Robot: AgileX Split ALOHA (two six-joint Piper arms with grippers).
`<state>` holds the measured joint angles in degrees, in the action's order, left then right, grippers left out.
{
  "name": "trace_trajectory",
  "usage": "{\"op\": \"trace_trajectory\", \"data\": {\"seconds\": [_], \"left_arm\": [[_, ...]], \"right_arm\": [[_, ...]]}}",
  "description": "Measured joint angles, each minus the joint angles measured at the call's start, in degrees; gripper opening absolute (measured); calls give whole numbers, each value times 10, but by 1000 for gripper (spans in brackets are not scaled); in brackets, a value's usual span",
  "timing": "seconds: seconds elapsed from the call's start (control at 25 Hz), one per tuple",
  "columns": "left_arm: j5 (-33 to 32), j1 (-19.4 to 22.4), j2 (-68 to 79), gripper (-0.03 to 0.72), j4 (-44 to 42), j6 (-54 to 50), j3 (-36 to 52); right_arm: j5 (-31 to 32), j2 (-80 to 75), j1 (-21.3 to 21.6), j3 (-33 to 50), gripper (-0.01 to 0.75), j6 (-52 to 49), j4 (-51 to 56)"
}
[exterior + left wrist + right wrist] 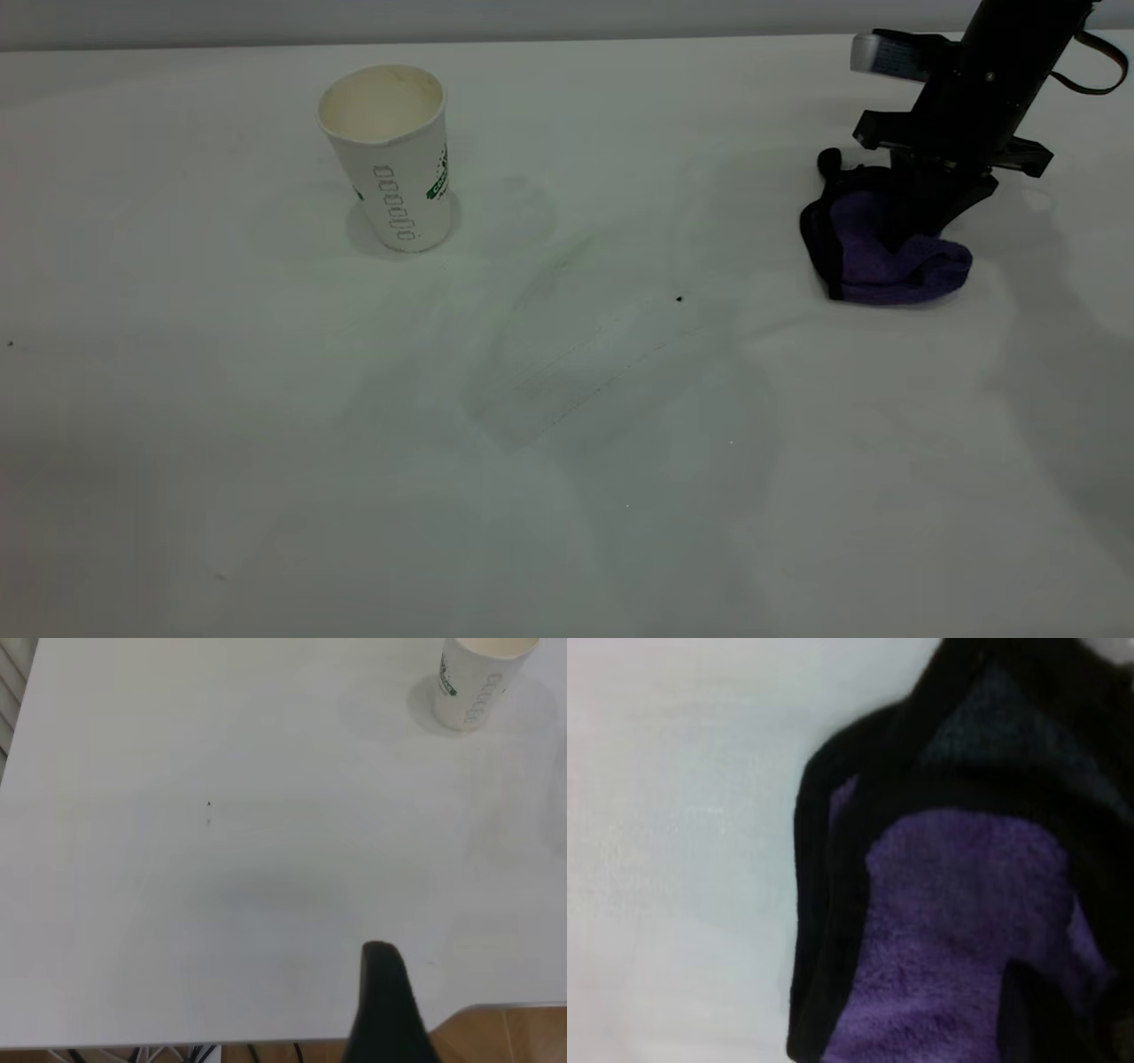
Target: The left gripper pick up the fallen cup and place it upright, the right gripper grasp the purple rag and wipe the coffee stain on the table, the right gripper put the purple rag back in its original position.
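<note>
The cup (390, 159) stands upright at the back left of the table (567, 496), its cream inside showing; the left wrist view sees the cup (474, 682) far off. The purple rag (895, 266) lies bunched at the right. My right gripper (908, 237) comes down from above and is opening on its middle. In the right wrist view the purple rag (957, 904) fills the right of the picture, with a dark finger (1023, 1010) pressed into it. No coffee stain shows; only faint smears (585, 354) mark the table's middle. One black finger (385, 1001) of my left gripper shows near the table's edge.
A tiny black speck (679, 299) sits between the smears and the rag. The table's edge and a wooden floor (514, 1036) show beside the left gripper's finger. Open white surface stretches across the front and between cup and rag.
</note>
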<state>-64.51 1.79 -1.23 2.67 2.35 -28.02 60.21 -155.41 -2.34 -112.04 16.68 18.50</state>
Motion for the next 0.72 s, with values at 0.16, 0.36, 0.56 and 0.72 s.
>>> {"op": "trace_trajectory", "data": {"seconds": [0.16,0.36,0.56,0.72], "left_arm": [[0,0,0,552,0,0,0],[0,0,0,552,0,0,0],[0,0,0,552,0,0,0],[0,0,0,552,0,0,0]], "right_arm": [[28,0,-2,-17,268,2,-2],[75,8,-4,-45,442,3,-25],[82,86,-4,-50,466,-9,-28],[86,164,-4,-49,448,-15,-28]]}}
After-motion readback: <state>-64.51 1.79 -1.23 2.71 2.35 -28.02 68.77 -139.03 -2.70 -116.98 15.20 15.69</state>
